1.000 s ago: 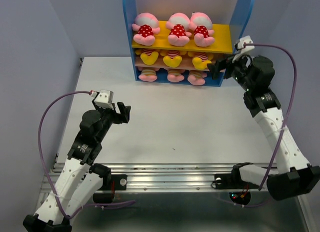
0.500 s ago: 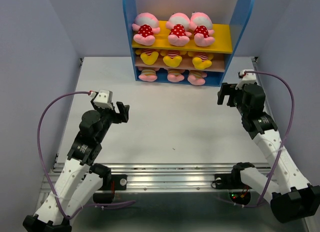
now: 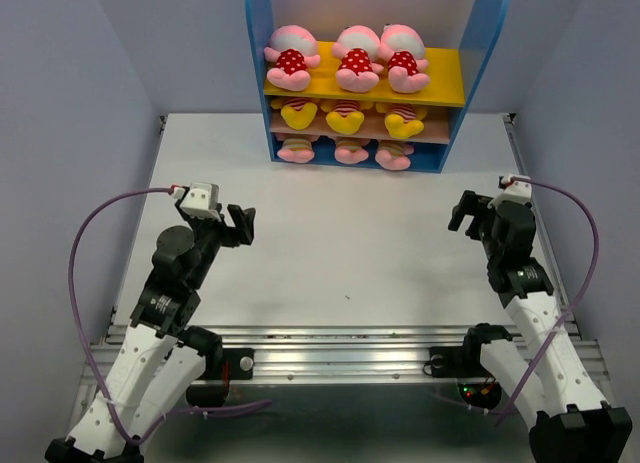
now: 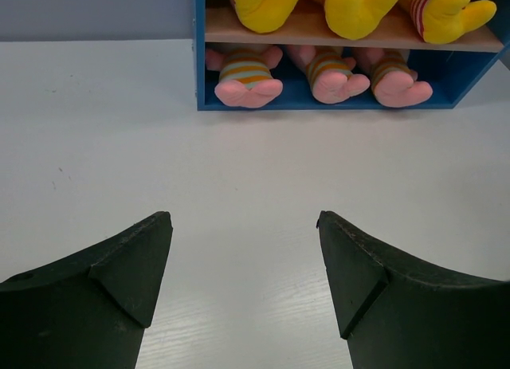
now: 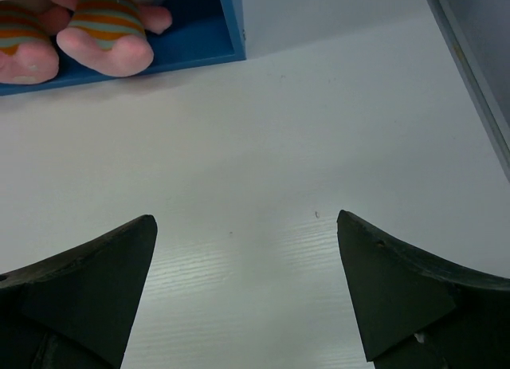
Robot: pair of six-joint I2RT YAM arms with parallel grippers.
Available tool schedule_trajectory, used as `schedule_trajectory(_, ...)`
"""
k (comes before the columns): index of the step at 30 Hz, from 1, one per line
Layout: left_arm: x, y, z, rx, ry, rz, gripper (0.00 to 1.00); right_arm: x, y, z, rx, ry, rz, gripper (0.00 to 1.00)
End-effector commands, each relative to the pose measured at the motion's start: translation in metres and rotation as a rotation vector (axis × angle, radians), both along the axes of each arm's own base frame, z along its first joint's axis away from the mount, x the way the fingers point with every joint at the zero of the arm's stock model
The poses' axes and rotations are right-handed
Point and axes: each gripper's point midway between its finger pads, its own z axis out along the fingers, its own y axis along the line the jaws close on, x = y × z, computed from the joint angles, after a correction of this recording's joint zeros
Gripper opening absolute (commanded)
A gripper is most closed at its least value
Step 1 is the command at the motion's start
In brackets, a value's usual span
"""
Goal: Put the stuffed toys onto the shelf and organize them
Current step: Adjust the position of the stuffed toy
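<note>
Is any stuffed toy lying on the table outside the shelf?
No, all nine stuffed toys sit in the shelf, three on each board, and the table holds none.

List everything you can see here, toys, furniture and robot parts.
shelf: one, blue with yellow and brown boards, far end of the table
pigs in red dotted outfits: three, pink, yellow top board
yellow bears: three, yellow, brown middle board
pigs in striped shirts: three, pink, blue base
table: one, white, under everything
cables: two, purple, one on each arm
left gripper: one, black, open and empty over the table
right gripper: one, black, open and empty over the table
</note>
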Motion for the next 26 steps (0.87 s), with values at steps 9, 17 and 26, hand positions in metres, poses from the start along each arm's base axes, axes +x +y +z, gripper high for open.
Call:
schedule_trajectory(9, 0.008, 0.004, 0.001, 0.011, -0.020, 0.032, 0.85, 0.004, -0.012, 0.036, 0.014, -0.130, -0.048, 1.00)
schedule_trajectory(17, 0.009, 0.007, 0.000, 0.010, -0.012, 0.050, 0.85, 0.002, -0.014, 0.039, 0.012, -0.142, -0.049, 1.00)
schedule_trajectory(26, 0.008, 0.009, 0.000, 0.002, -0.012, 0.065, 0.85, 0.001, -0.013, 0.039, 0.013, -0.136, -0.033, 1.00)
